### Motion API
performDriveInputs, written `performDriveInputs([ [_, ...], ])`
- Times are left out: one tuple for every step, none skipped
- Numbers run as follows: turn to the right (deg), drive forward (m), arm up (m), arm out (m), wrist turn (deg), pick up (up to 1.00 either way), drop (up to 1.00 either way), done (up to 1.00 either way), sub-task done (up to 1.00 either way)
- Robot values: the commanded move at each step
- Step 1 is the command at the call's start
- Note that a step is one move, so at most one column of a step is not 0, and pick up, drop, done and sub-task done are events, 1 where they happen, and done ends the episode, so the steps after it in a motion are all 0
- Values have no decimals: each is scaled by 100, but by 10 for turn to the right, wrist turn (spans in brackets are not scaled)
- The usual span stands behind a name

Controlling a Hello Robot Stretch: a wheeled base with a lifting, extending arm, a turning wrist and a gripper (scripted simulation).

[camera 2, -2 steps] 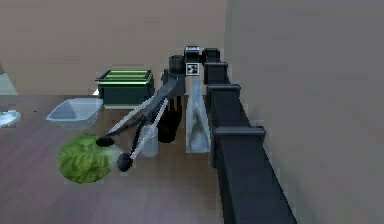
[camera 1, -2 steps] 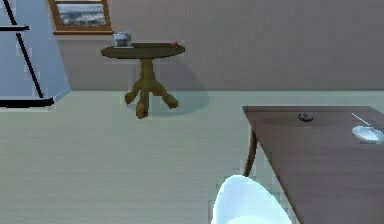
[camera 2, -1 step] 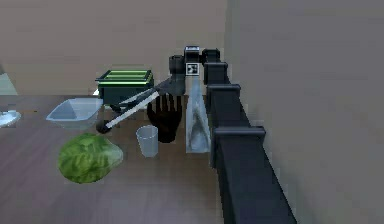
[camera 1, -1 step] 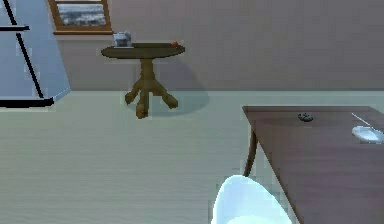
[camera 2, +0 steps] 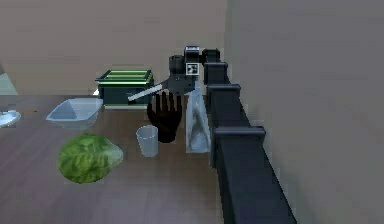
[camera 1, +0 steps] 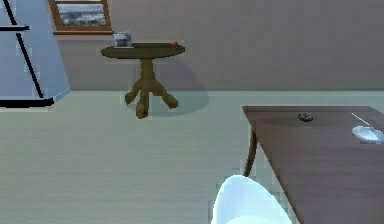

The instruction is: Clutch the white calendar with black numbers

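Observation:
On the dark wooden table (camera 2: 40,195) a pale upright card-like thing (camera 2: 197,125) stands right beside the arm; it may be the calendar, but no numbers can be made out. The arm (camera 2: 235,140) reaches out over the table to its two white marker squares (camera 2: 190,66). Left of them is the gripper (camera 2: 160,100), with a thin grey finger (camera 2: 143,96) pointing left. A dark ridged shape (camera 2: 166,122) sits right under it, and I cannot tell whether the gripper holds anything.
A white cup (camera 2: 147,140), a green lettuce (camera 2: 90,158), a clear bowl (camera 2: 73,112) and a green tray (camera 2: 125,78) share the table. Ahead stand a round wooden table (camera 1: 145,52) with a mug (camera 1: 122,40), a fridge (camera 1: 25,60) and a white chair (camera 1: 250,205).

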Motion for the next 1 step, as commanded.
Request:
performDriveInputs([
  [0, 0, 0, 0, 450, 0, 0, 0, 0],
])
